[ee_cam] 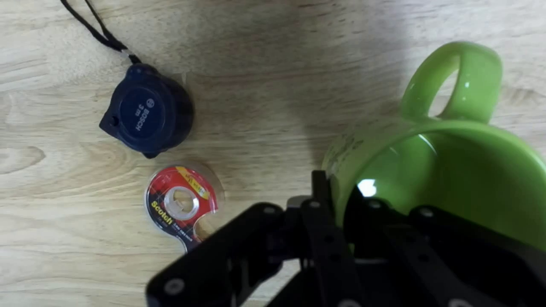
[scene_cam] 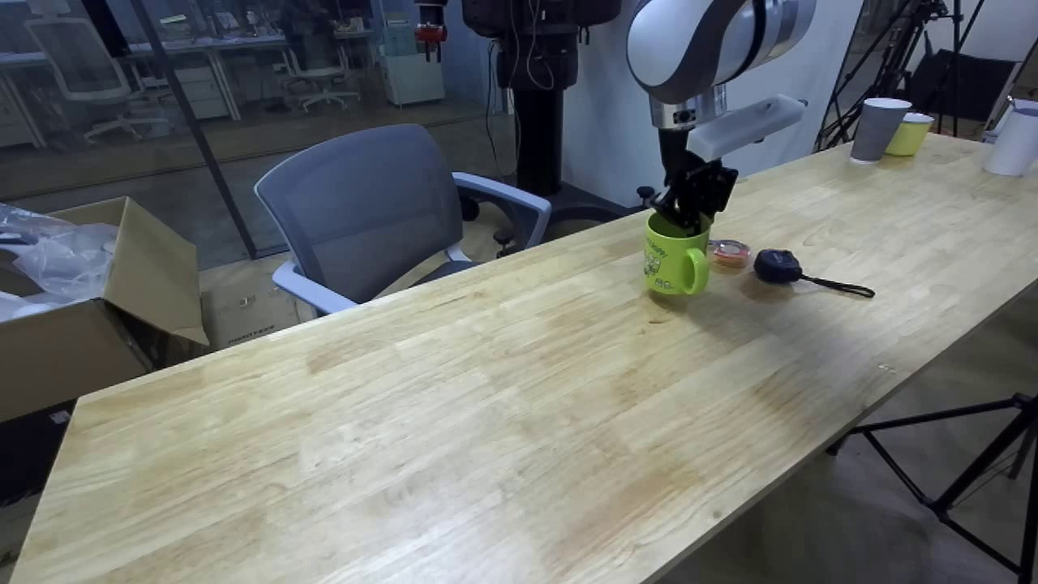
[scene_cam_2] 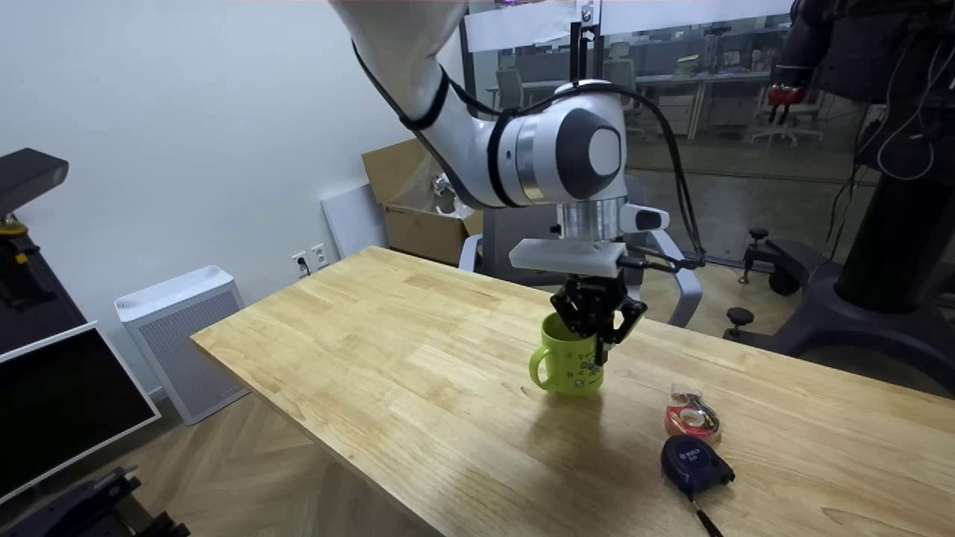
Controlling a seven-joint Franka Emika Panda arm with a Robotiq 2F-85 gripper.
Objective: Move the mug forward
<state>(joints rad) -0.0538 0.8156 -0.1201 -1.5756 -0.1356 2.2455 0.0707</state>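
The lime-green mug (scene_cam: 666, 258) is upright at the wooden table, with its handle out to the side; it also shows in an exterior view (scene_cam_2: 573, 367) and in the wrist view (ee_cam: 469, 170). My gripper (scene_cam: 689, 221) points down at the mug's rim. In the wrist view my gripper (ee_cam: 341, 200) has one finger inside the mug and one outside, closed on the wall away from the handle. In an exterior view the outer finger of my gripper (scene_cam_2: 597, 344) lies against the printed side; the inner finger is hidden. I cannot tell whether the base touches the table.
A Scotch tape dispenser (scene_cam_2: 692, 419) and a dark blue tape measure (scene_cam_2: 694, 464) with a strap lie beside the mug. A grey cup (scene_cam: 880, 130), a yellowish cup (scene_cam: 910, 135) and a white cup (scene_cam: 1014, 142) stand at the table's far end. A chair (scene_cam: 365, 211) stands at one edge.
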